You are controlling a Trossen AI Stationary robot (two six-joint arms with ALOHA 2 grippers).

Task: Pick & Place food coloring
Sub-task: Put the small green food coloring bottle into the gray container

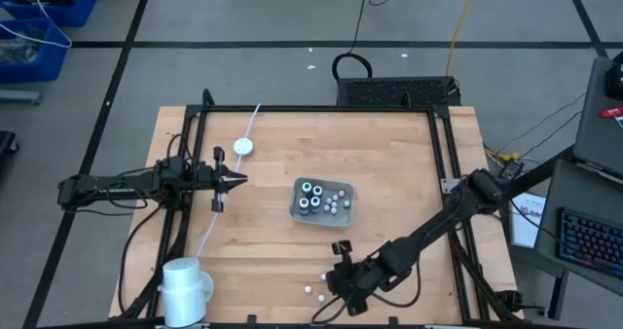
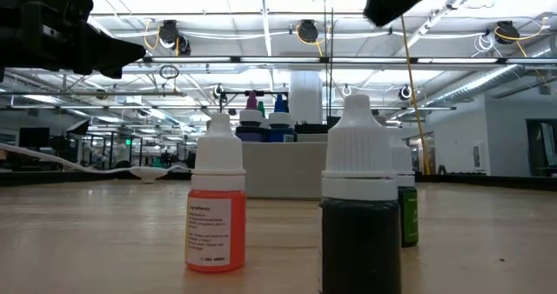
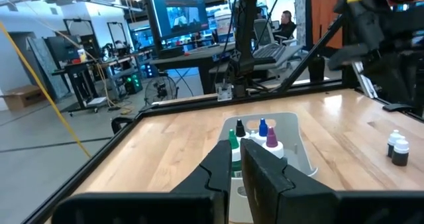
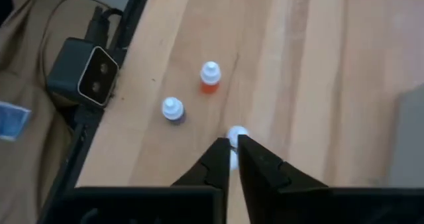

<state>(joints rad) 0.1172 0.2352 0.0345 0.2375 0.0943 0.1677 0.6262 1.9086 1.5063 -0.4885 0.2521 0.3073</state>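
Observation:
Three small food coloring bottles with white caps stand upright on the wood near the table's near edge: an orange one [image 4: 210,77] [image 2: 216,203], a dark one [image 4: 173,109] [image 2: 361,198] and a third [image 4: 236,134]. In the high view they show as white dots [image 1: 317,288]. My right gripper [image 4: 232,152] [image 1: 341,271] hangs shut above the third bottle, well clear of the caps in the low view. The grey tray [image 1: 348,212] at mid-table holds several more bottles [image 3: 255,134]. My left gripper [image 1: 234,180] [image 3: 235,168] waits slightly open, left of the tray.
A white cup [image 1: 185,288] stands at the near left corner. A white round disc [image 1: 243,146] with a pale cord lies left of the tray. A small camera block [image 4: 93,78] sits at the near edge beside the bottles. Black frame rails [image 1: 443,144] line the table's sides.

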